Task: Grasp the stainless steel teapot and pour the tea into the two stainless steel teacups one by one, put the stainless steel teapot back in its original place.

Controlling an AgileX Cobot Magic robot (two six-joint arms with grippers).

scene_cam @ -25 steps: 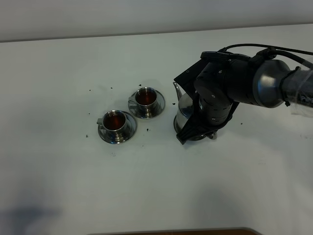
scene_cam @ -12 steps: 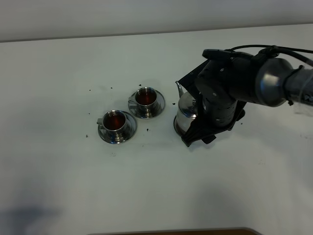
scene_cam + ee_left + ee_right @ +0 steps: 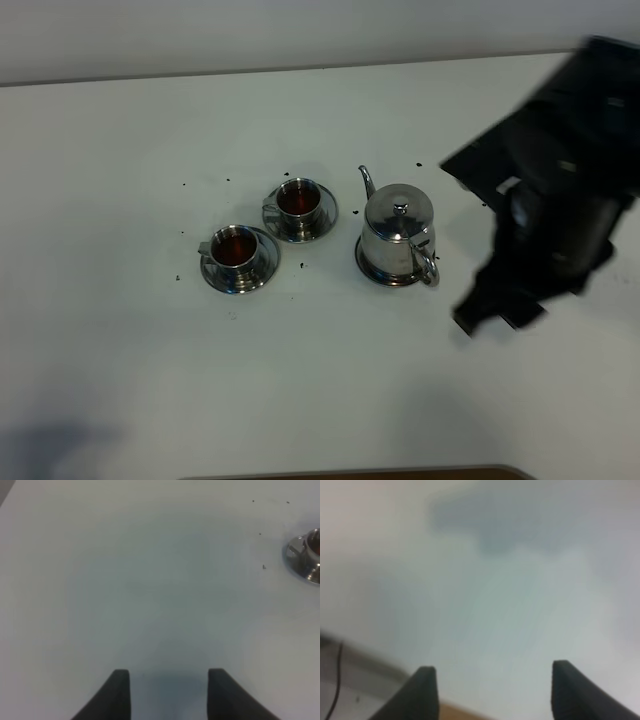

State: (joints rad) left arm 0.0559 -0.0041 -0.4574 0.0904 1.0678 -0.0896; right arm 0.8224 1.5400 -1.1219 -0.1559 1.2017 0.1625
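The right gripper (image 3: 490,692), having let go of the stainless steel teapot (image 3: 397,238), is now hanging blurred, wide open and empty, right of it. The pot is standing upright on the white table (image 3: 150,380) beside two tea-filled teacups (image 3: 298,208). The left gripper (image 3: 169,692) is hovering spread and empty.

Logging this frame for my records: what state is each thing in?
Stainless steel teapot: upright on the table, lid on, ungrasped.
Nearer teacup: on its saucer, holding tea.
Farther teacup: on its saucer, holding tea.
Left gripper: jaws open, empty.
Right gripper: jaws open, empty.
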